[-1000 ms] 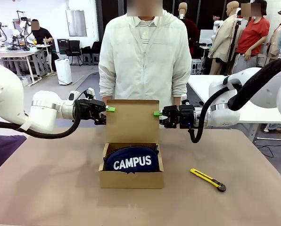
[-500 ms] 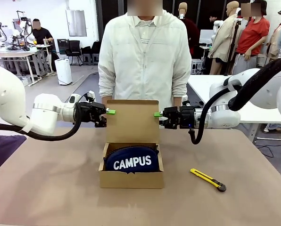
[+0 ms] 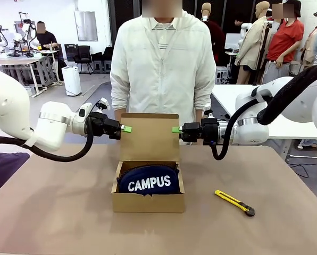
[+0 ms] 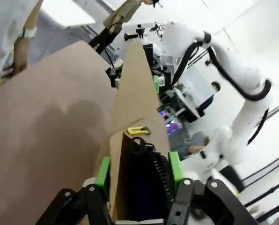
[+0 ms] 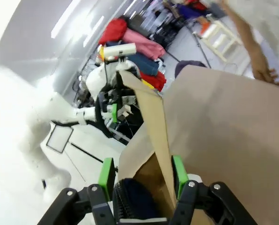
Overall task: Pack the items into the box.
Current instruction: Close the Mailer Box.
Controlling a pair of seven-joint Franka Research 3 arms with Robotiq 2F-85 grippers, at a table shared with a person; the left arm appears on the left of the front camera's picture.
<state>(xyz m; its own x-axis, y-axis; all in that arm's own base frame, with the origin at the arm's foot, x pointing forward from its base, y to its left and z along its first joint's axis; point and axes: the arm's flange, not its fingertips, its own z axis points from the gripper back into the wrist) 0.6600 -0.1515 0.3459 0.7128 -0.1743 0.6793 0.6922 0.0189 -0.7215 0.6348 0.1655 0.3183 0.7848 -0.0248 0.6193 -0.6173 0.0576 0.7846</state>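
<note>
The left gripper (image 3: 124, 128) stood at nine o'clock of the upright lid flap (image 3: 149, 137), its green pads (image 4: 102, 171) spread either side of the flap's edge, not pinching it. The box (image 3: 148, 201) sat mid-table, the navy pouch (image 3: 148, 181) inside. At three o'clock the right gripper (image 3: 175, 129) likewise straddled the flap, fingers apart. The utility knife (image 3: 234, 202) lay at four o'clock.

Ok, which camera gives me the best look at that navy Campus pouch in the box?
The front view: the navy pouch lies in the open box with its white CAMPUS lettering facing the camera. The left wrist view shows just its dark edge and zipper past the upright lid; the right wrist view catches only a dark corner.
</note>
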